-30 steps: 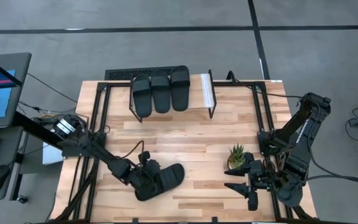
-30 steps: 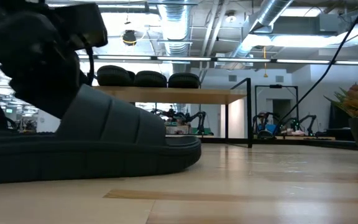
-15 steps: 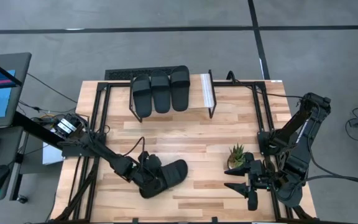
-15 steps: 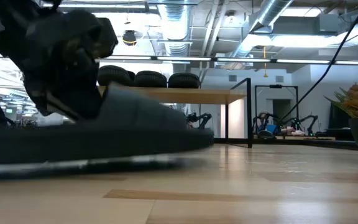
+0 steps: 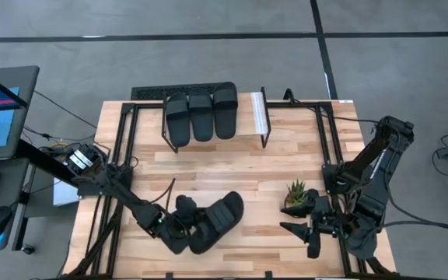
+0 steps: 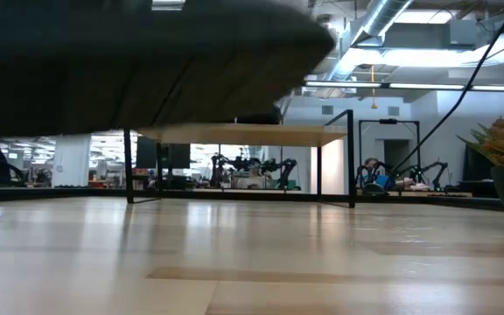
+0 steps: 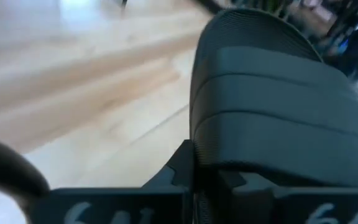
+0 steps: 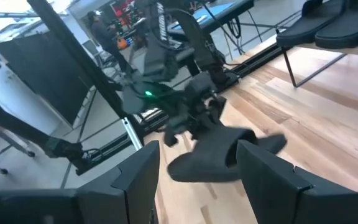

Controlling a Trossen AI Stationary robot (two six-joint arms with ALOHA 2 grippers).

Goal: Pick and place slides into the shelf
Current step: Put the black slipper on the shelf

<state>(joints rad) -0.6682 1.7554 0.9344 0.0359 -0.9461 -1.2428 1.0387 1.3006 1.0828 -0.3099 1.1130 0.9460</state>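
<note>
My left gripper (image 5: 179, 225) is shut on one black slide (image 5: 218, 220) near the table's front edge. The slide is off the table, and in the low view its sole (image 6: 147, 52) shows from below. It also shows in the right wrist view (image 8: 219, 155). Three more black slides (image 5: 201, 115) lie side by side on the shelf (image 5: 246, 117), a low rack with a wood top (image 6: 261, 134) and a white strip (image 5: 259, 115). My right gripper (image 5: 298, 229) is open and empty at the front right, next to a potted plant. My left gripper holds the slide at the edge of its ribbed strap (image 7: 229, 158) on the heel side, coming level from the table's left. The gripper's own body hides how the fingers close. The slide is lifted clear, its toe (image 5: 236, 204) pointing toward the far right.
A small potted plant (image 5: 295, 194) stands just beyond my right gripper. Black frame rails (image 5: 123, 155) run along the table's left and right sides. Bare wood lies between the shelf and the held slide. A desk with a screen and a mouse stands off the table's left.
My left gripper has lifted the slide off the table. The slide, flat on the wood before, is now clear of it and has turned, its toe swinging toward the far edge.
</note>
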